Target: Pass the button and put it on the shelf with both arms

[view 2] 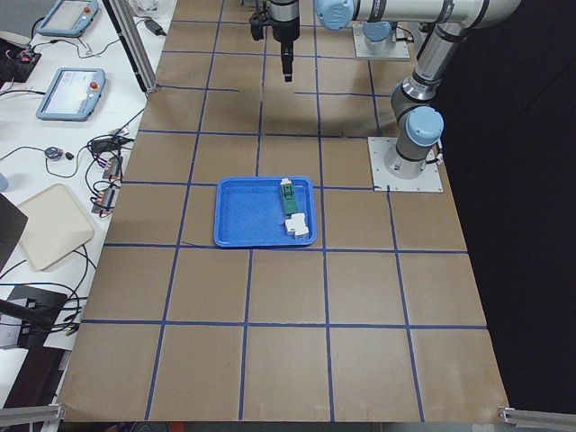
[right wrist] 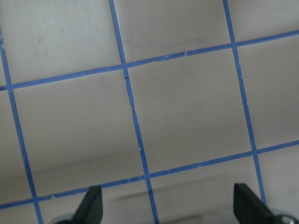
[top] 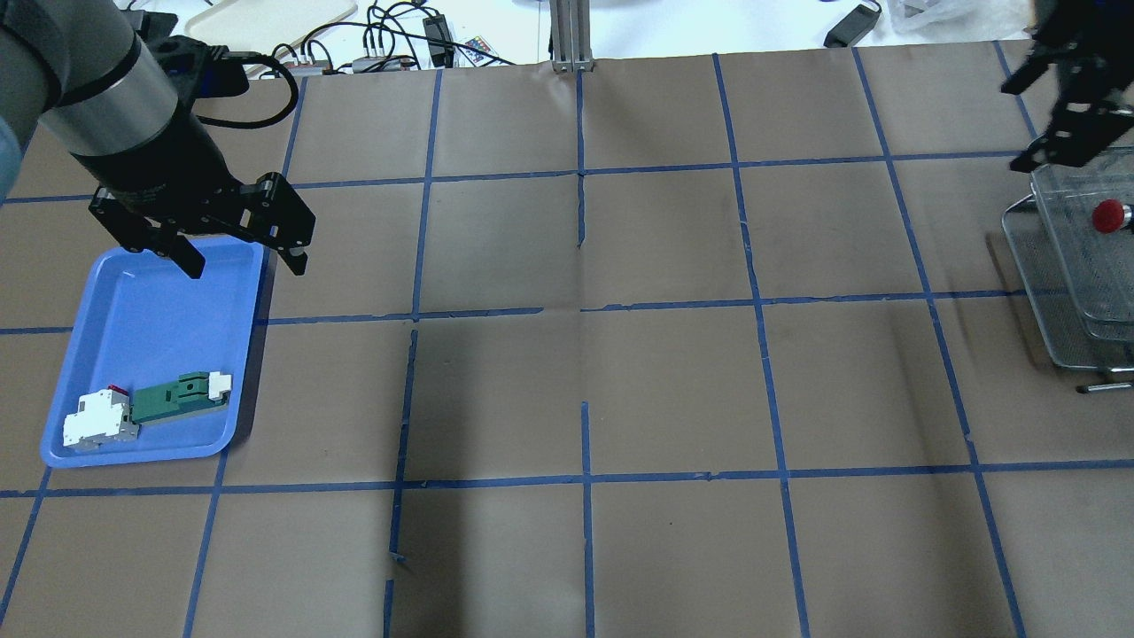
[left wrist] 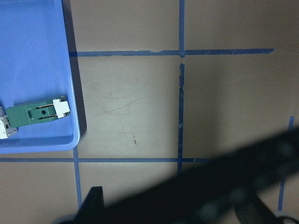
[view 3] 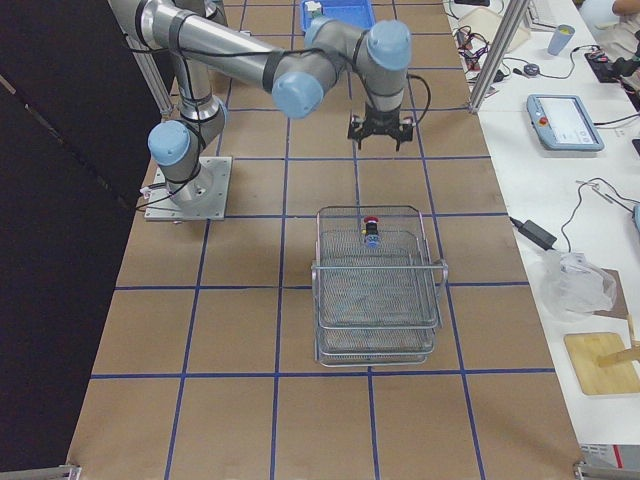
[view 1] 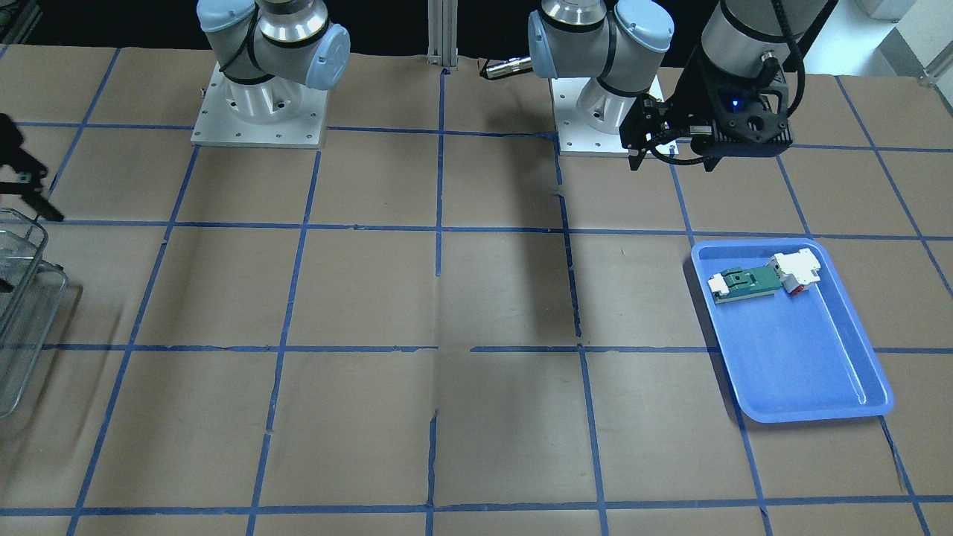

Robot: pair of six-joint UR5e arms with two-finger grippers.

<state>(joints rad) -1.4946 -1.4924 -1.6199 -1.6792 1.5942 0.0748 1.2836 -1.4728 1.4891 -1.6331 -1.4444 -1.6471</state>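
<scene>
- The button (top: pixel 1109 215) lies inside the shelf (view 3: pixel 380 264) — red cap showing through the mesh, at the table's (top: pixel 620 372) 3 o'clock edge in the overhead view.
- The right end effector (view 3: pixel 381 143) hangs at about 11 o'clock of the button there, fingers apart, holding nothing.
- The left end effector (top: pixel 245 263) — fingers also spread, empty — hangs by the 1 o'clock corner of the blue tray (top: pixel 151 310), which holds a green-and-white module (top: pixel 177 399).
</scene>
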